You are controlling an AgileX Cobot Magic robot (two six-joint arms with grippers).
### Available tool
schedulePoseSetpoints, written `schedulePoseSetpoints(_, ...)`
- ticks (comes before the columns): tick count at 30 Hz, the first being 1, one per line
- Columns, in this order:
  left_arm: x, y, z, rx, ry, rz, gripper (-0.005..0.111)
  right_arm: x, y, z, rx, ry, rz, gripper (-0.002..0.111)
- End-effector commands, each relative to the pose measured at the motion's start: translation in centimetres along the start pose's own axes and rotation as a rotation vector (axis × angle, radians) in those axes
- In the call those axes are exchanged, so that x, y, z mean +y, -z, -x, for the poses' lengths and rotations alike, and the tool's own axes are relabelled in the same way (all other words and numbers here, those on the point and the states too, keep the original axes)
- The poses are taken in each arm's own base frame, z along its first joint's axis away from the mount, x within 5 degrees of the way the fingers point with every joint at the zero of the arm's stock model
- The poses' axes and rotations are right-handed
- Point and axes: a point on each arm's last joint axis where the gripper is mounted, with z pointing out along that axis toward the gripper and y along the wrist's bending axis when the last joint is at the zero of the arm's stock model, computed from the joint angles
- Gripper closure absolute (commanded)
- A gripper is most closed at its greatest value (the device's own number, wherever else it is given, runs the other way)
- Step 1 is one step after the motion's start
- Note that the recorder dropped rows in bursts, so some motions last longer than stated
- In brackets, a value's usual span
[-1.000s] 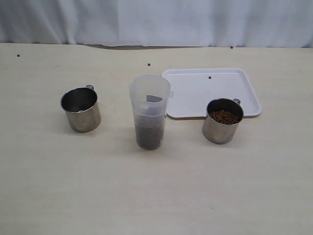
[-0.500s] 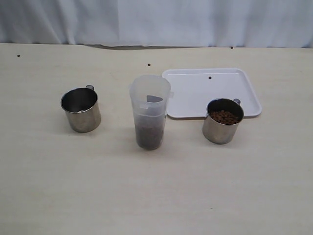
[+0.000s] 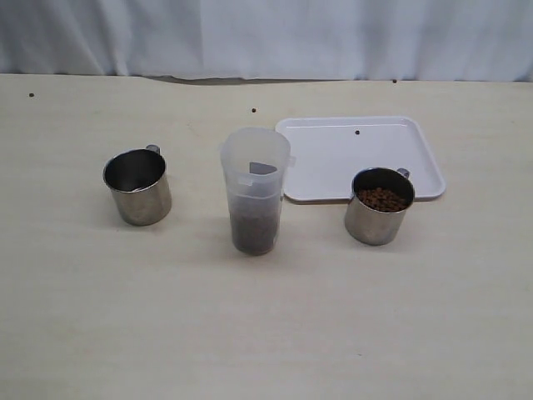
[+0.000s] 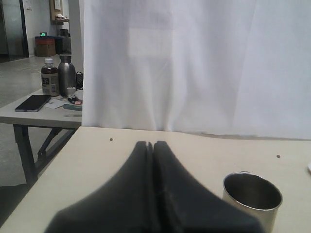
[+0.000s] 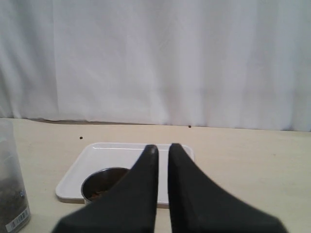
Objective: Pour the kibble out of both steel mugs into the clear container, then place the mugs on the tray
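Observation:
In the exterior view a steel mug (image 3: 137, 187) stands at the left, its inside dark and bare. The clear container (image 3: 254, 192) stands upright in the middle with kibble (image 3: 254, 231) in its bottom part. A second steel mug (image 3: 379, 206) holding kibble (image 3: 383, 199) stands at the right, just in front of the white tray (image 3: 333, 158). Neither arm shows in that view. My left gripper (image 4: 150, 143) is shut and holds nothing, with the left mug (image 4: 251, 199) beside it. My right gripper (image 5: 163, 147) is shut and holds nothing, in front of the filled mug (image 5: 99, 184) and the tray (image 5: 95, 158).
A white curtain (image 3: 266, 37) closes off the table's far edge. Single loose pellets lie on the table (image 3: 253, 109) and one lies on the tray (image 3: 357, 132). Past the table's left side stands another table (image 4: 43, 114) with bottles and a phone.

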Motion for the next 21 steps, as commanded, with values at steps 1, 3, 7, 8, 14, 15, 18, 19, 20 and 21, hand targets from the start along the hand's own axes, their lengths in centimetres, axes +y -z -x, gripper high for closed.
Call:
schedulePoseSetpoints(1, -0.1, 0.0, 0.0, -0.005, 0.01, -0.009, 0.107, 0.0, 0.0, 0.0, -0.017, -0.015, 0.004, 0.103)
schedulePoseSetpoints(3, -0.1, 0.0, 0.0, -0.005, 0.01, -0.009, 0.107, 0.0, 0.0, 0.2, -0.033, -0.086, 0.008, 0.103)
schedulePoseSetpoints(7, -0.1, 0.0, 0.0, -0.005, 0.01, -0.009, 0.107, 0.0, 0.0, 0.3, -0.047, -0.107, 0.009, 0.103)
schedulePoseSetpoints(8, -0.1, 0.0, 0.0, -0.005, 0.01, -0.009, 0.107, 0.0, 0.0, 0.4, -0.052, -0.113, 0.009, 0.103)
schedulePoseSetpoints(14, -0.1, 0.0, 0.0, -0.005, 0.01, -0.009, 0.107, 0.0, 0.1, 1.1, -0.136, -0.127, 0.005, 0.103)
schedulePoseSetpoints(15, -0.1, 0.0, 0.0, -0.005, 0.01, -0.009, 0.107, -0.1, 0.1, 1.3, -0.158, -0.136, 0.005, 0.103)
schedulePoseSetpoints(18, -0.1, 0.0, 0.0, -0.005, 0.01, -0.009, 0.107, -0.1, 0.2, 1.6, -0.188, -0.136, 0.003, 0.103)
schedulePoseSetpoints(19, -0.1, 0.0, 0.0, -0.005, 0.01, -0.009, 0.107, -0.1, 0.1, 1.5, -0.174, -0.136, 0.003, 0.103)
schedulePoseSetpoints(20, -0.1, 0.0, 0.0, -0.005, 0.01, -0.009, 0.107, -0.1, -0.2, 1.3, -0.143, -0.136, 0.002, 0.103)
schedulePoseSetpoints(21, -0.1, 0.0, 0.0, -0.005, 0.01, -0.009, 0.107, -0.1, -0.5, 1.1, -0.115, -0.134, 0.0, 0.103)
